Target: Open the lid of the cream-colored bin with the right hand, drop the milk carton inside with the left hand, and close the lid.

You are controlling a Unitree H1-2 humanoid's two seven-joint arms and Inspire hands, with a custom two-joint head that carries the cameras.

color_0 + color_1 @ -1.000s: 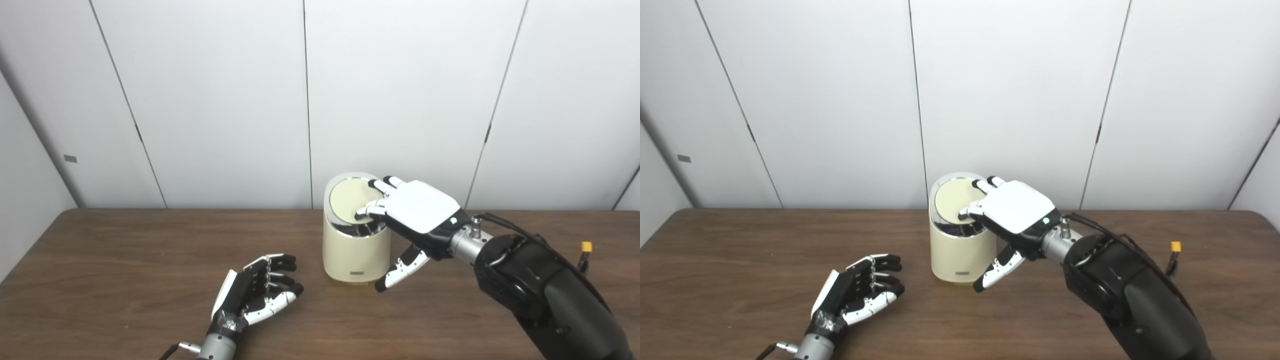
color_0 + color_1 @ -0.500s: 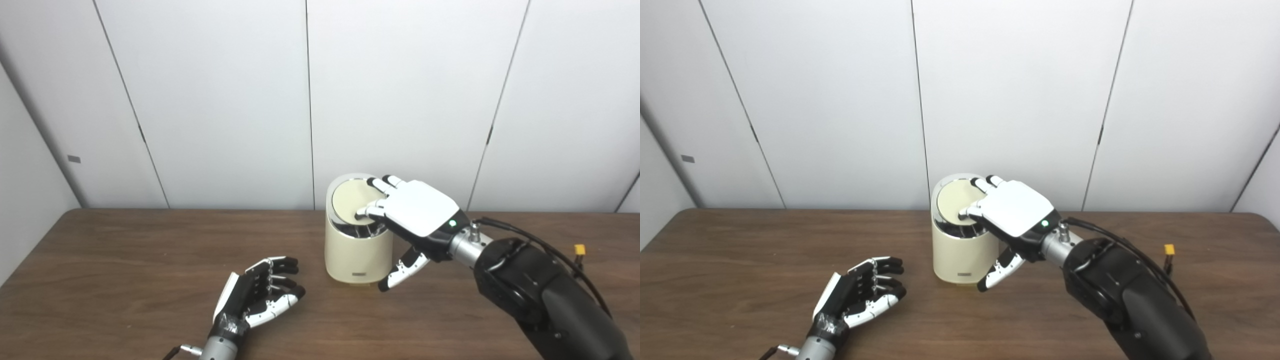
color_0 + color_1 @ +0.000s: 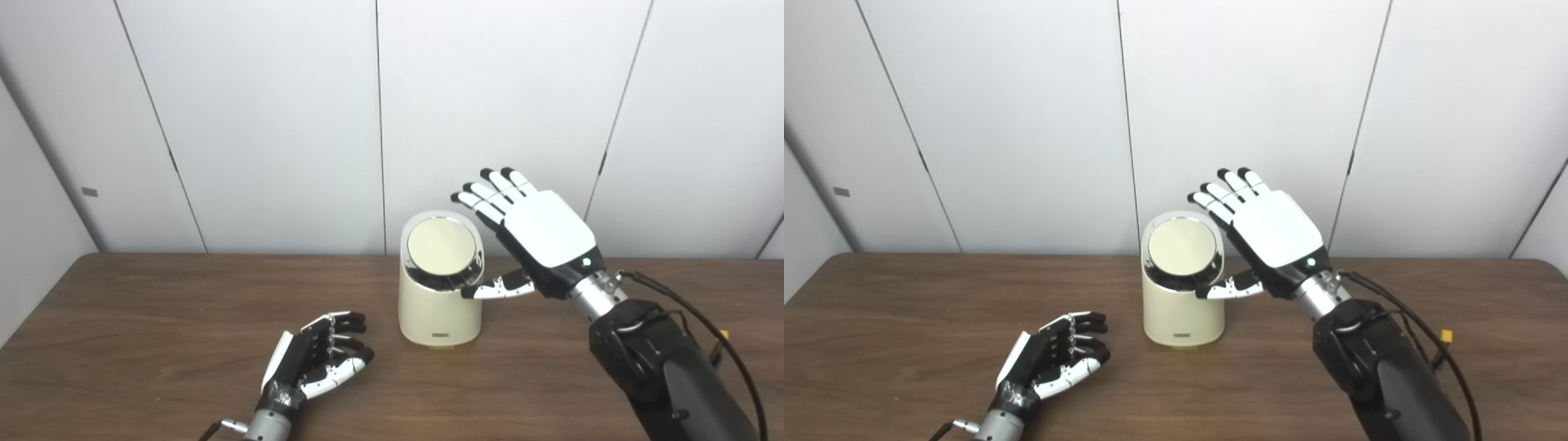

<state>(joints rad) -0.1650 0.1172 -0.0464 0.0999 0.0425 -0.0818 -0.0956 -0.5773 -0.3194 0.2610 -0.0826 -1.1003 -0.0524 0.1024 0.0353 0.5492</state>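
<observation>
Right hand now lifted off round lid of cream-coloured cylindrical bin, fingers spread, empty; lid appears shut; left hand loosely curled, empty; task looks complete.

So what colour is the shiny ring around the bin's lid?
Silver, like chrome, circling the round cream lid; left eye view shows it best.

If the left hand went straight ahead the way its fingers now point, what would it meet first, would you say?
Probably the cream-colored bin: the left hand is held loosely curled above the table, fingers aimed right toward the bin's base. Depth is unclear, so it might pass just in front.
</observation>
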